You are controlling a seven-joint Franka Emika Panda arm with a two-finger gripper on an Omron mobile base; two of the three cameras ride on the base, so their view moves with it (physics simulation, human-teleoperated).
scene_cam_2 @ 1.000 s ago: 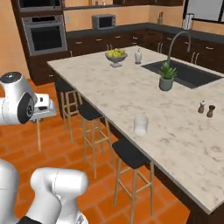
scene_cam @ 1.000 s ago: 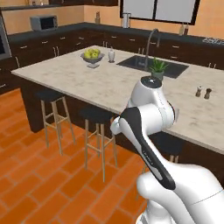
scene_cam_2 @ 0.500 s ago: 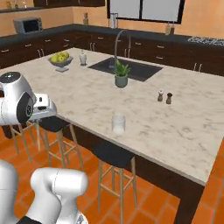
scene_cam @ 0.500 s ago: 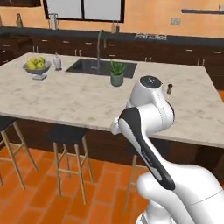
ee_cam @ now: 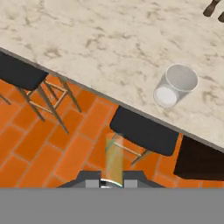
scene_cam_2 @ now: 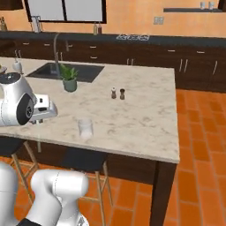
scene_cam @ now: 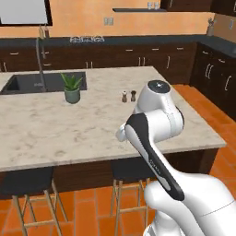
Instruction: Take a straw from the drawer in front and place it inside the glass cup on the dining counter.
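Note:
In the hand view my gripper (ee_cam: 111, 182) is shut on the straw (ee_cam: 114, 157), a thin pale stick rising between the two dark fingertips (ee_cam: 90, 178). It hangs over the orange floor, just off the near edge of the dining counter (ee_cam: 87, 39). The glass cup (ee_cam: 175, 85) stands upright and empty on the marble, up and to the right of the straw. In the right base view the gripper (scene_cam_2: 39, 118) hovers at the counter's near edge, left of the glass cup (scene_cam_2: 85, 129). The drawer is out of view.
Dark-seated stools (ee_cam: 144, 131) (scene_cam: 131, 168) stand under the near edge of the dining counter (scene_cam_2: 141, 119). Two small shakers (scene_cam_2: 118, 93) (scene_cam: 128, 96), a potted plant (scene_cam_2: 69, 78) (scene_cam: 72, 87) and a sink (scene_cam_2: 66, 70) sit farther back. Orange tiled floor lies to the right.
The whole scene has slid left in both base views, so the base has turned to the right. The cup now sits closer to the hand. The gripper has stayed shut.

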